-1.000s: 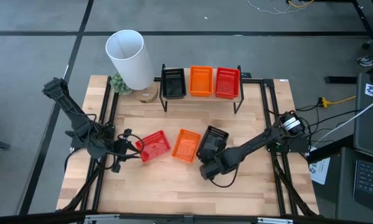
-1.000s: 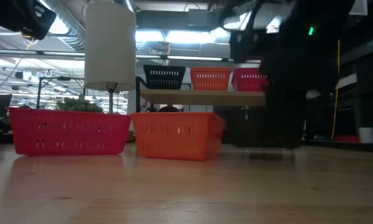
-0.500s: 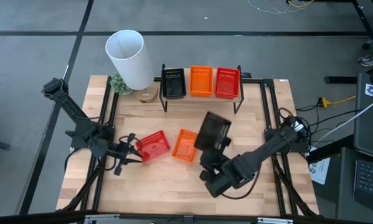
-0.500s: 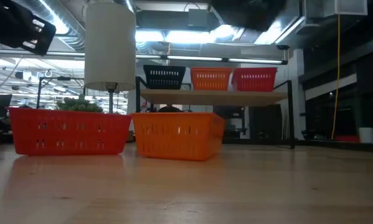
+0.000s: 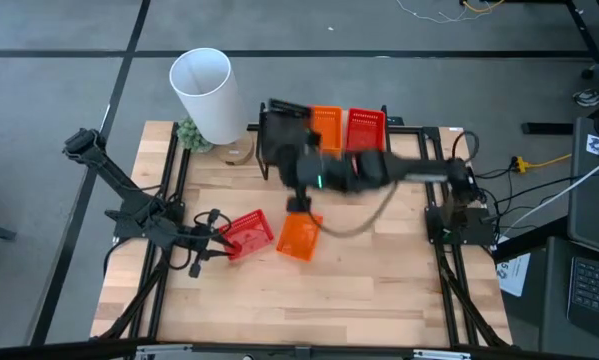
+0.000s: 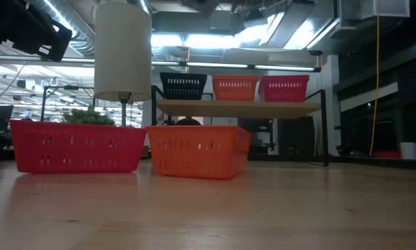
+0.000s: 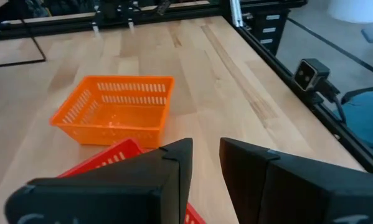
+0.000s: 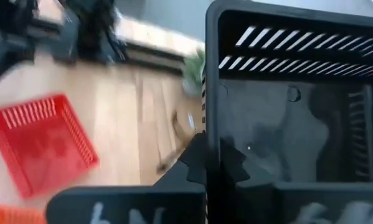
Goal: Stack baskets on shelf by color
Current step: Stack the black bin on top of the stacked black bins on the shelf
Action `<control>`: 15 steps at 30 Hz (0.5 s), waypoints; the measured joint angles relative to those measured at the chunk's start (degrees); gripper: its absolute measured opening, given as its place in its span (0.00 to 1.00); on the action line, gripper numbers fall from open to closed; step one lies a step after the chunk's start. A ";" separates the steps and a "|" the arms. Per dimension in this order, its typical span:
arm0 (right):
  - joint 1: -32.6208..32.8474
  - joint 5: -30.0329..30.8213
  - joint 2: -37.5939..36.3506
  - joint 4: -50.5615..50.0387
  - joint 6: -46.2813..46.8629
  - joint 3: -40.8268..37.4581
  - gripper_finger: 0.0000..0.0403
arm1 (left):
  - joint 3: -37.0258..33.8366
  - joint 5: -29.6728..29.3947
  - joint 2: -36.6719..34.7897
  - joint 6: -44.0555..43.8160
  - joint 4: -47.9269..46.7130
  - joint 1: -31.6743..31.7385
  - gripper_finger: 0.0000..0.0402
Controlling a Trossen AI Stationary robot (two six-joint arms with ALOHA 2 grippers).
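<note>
Carrying a black basket (image 8: pixel 298 106) by its rim toward the shelf (image 5: pixel 324 160), your right gripper (image 8: pixel 206 163) holds it clamped; left gripper (image 7: pixel 202 163), narrowly open, waits above the red basket (image 5: pixel 245 233).

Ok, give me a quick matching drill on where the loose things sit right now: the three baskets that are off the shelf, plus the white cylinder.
Things:
1. loose black basket
2. loose red basket
3. loose orange basket
4. white cylinder

Places:
A. on the table, right at the left gripper
B. standing at the table's back left corner
C. in the air over the left end of the shelf, clamped by the right gripper
D. on the table near its middle, clear of both grippers

Pairs: 1-C, 2-A, 3-D, 4-B
</note>
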 joint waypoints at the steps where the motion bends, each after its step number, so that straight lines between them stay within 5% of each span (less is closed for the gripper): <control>1: -2.63 -4.65 0.00 1.98 -1.86 0.02 0.00 | 0.00 0.50 0.00 0.00 0.00 0.00 0.18; 9: -16.04 -25.39 3.71 2.86 -6.53 0.04 0.00 | 0.00 0.75 0.00 0.00 -0.63 -0.02 0.18; 15: -18.42 -29.17 7.81 2.42 -9.60 0.00 0.00 | 0.00 0.75 0.00 0.00 -0.86 -0.02 0.18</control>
